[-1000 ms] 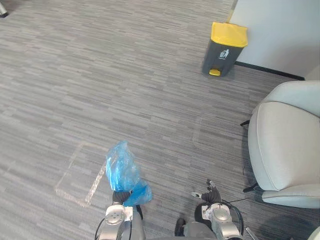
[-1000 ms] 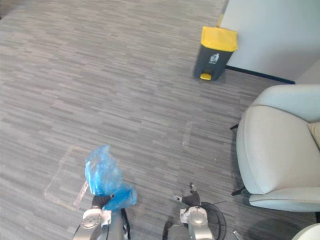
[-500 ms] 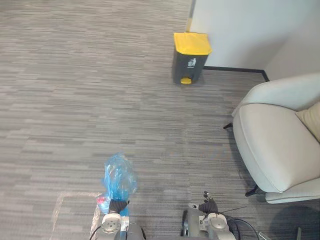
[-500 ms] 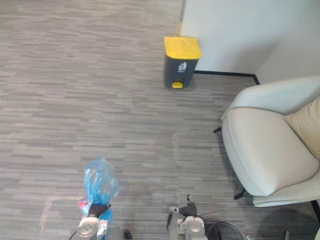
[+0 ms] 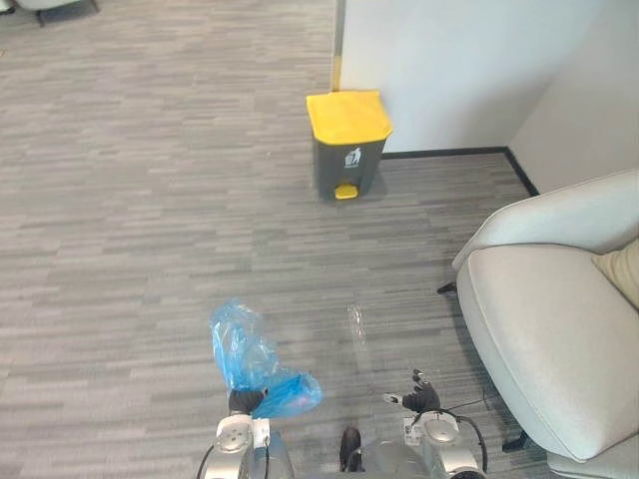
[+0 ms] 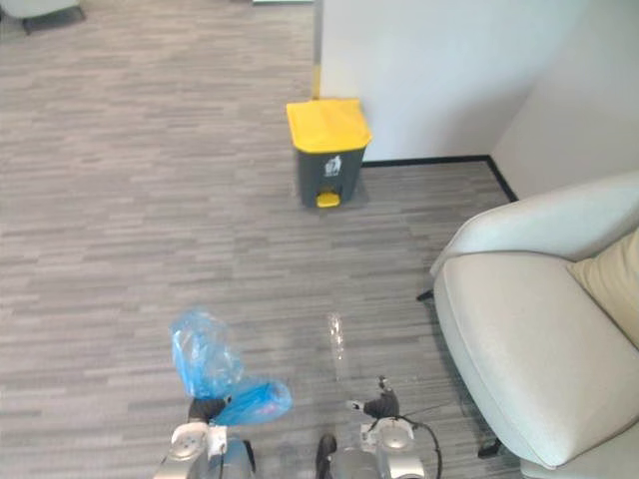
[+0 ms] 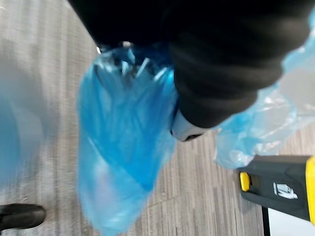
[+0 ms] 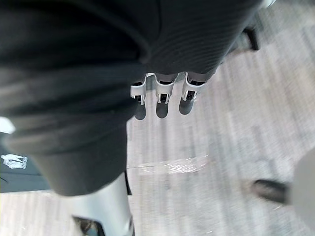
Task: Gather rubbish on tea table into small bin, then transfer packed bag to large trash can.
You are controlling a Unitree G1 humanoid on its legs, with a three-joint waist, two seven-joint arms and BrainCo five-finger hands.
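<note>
A packed blue plastic bag [image 5: 250,354] hangs from my left hand [image 5: 245,401] at the bottom of the eye views, its fingers curled round the bag's gathered neck. Up close in the left wrist view the blue bag [image 7: 125,142] droops past my left hand [image 7: 189,130]. The large trash can [image 5: 346,143], dark grey with a yellow lid and yellow pedal, stands against the white wall ahead; its corner also appears as the trash can [image 7: 283,189]. My right hand [image 5: 417,395] is low at the bottom right, fingers [image 8: 162,98] relaxed and holding nothing.
A light grey armchair [image 5: 554,329] fills the right side, with a beige cushion [image 6: 611,289] on it. A strip of clear tape [image 5: 355,321] lies on the grey plank floor between me and the can. A white wall corner [image 5: 449,70] stands behind the can.
The camera has shifted: the trash can now sits lower and further left in view. The blue bag swung and bulges out to the right of my left hand.
</note>
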